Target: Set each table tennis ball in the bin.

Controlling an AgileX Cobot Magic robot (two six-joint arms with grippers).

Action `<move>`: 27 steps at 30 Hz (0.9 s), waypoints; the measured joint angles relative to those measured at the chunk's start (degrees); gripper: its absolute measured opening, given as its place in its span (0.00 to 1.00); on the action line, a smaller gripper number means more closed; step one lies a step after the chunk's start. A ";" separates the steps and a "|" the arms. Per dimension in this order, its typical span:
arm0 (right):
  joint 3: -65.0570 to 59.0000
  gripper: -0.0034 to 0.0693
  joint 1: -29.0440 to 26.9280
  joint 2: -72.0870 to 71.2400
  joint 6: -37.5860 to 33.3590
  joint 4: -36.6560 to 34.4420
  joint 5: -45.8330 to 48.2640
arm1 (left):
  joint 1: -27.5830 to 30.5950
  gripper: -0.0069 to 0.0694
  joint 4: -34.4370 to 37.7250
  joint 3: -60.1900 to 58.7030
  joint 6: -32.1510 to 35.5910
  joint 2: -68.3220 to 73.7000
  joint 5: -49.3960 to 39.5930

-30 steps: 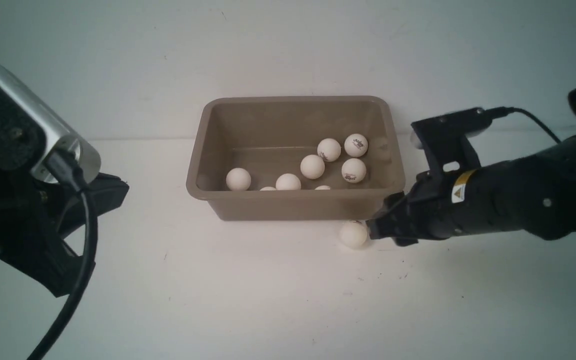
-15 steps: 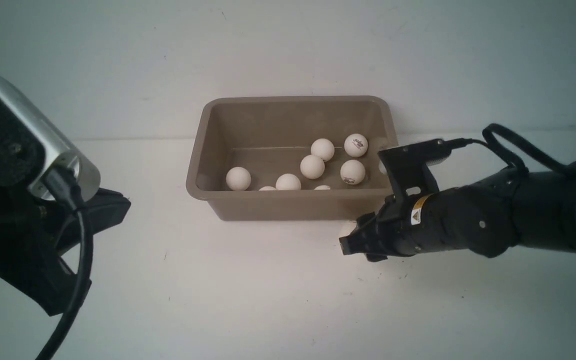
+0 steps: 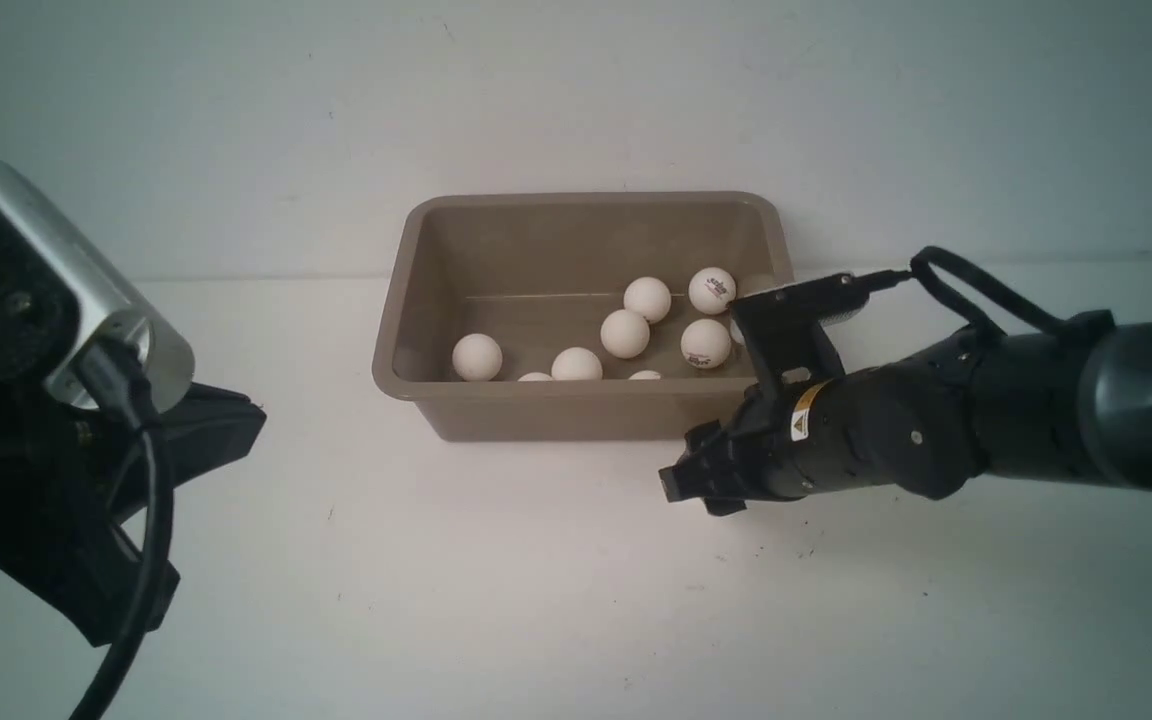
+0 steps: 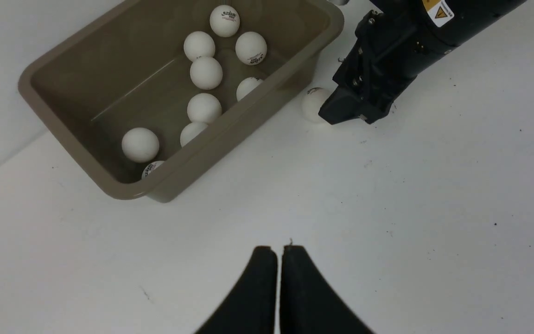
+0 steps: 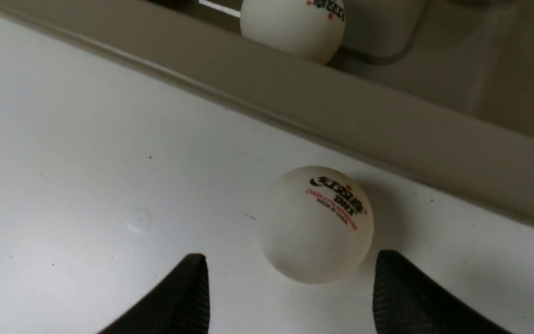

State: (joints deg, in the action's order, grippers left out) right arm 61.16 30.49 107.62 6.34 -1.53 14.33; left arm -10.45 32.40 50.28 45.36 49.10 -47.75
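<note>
The tan bin (image 3: 586, 412) stands mid-table with several white table tennis balls (image 3: 626, 333) inside it, also seen from the left wrist (image 4: 206, 73). One more table tennis ball (image 5: 315, 225) with a dark and red logo lies on the table just outside the bin's near wall (image 5: 341, 116). My right gripper (image 5: 290, 260) is open, its tips just short of this ball on either side and not touching it. In the front view the right gripper (image 3: 684, 484) hides that ball; the left wrist view shows the ball (image 4: 312, 104) beside it. My left gripper (image 4: 278, 250) is shut and empty, at the left.
White tabletop (image 3: 496, 590) stretches in front of the bin, with a pale wall behind. The left arm's camera and cable (image 3: 126, 400) fill the front view's left edge. The right arm's camera bracket (image 3: 786, 320) overlaps the bin's right end.
My right arm has slid left and down along the bin's near wall, so its gripper now covers the loose ball in the front view. Its jaws have widened. The left arm barely shifted.
</note>
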 joint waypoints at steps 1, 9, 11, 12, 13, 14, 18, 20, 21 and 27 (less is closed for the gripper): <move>0.11 0.64 0.00 0.00 0.00 0.00 -0.18 | 0.00 0.09 0.00 0.00 0.00 0.00 0.00; 0.30 0.65 0.00 0.00 0.00 0.07 -1.70 | 0.00 0.09 0.00 0.00 0.00 0.00 -0.85; 0.30 0.65 0.00 0.00 0.00 0.07 -1.81 | 0.00 0.09 0.02 0.00 0.00 0.00 -1.76; 0.30 0.65 0.00 0.00 0.00 0.16 -1.93 | 0.00 0.09 0.07 0.00 0.00 0.00 -1.87; 0.30 0.65 0.00 0.00 0.00 0.31 -2.16 | 0.00 0.09 0.13 0.00 0.00 0.00 -1.87; 0.30 0.65 -0.07 0.00 0.00 0.44 -2.21 | 0.00 0.09 0.17 0.00 0.00 0.00 -1.88; 0.30 0.65 -0.94 0.00 0.00 0.57 -2.21 | 0.00 0.09 0.36 0.00 0.00 0.00 -1.93; 0.30 0.65 -1.68 0.00 0.04 0.70 -2.21 | 0.00 0.09 0.88 0.00 0.00 0.00 -1.93; 0.30 0.65 -1.79 0.00 0.04 0.70 -2.21 | 0.00 0.09 1.13 0.00 0.00 0.00 -1.93; 0.30 0.65 -1.95 0.00 0.04 0.70 -2.21 | 0.00 0.09 1.33 0.00 0.00 0.00 -1.93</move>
State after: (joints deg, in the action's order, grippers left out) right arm 61.46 28.54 107.62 6.39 -0.83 12.12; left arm -10.45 33.73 50.28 45.36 49.10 -49.68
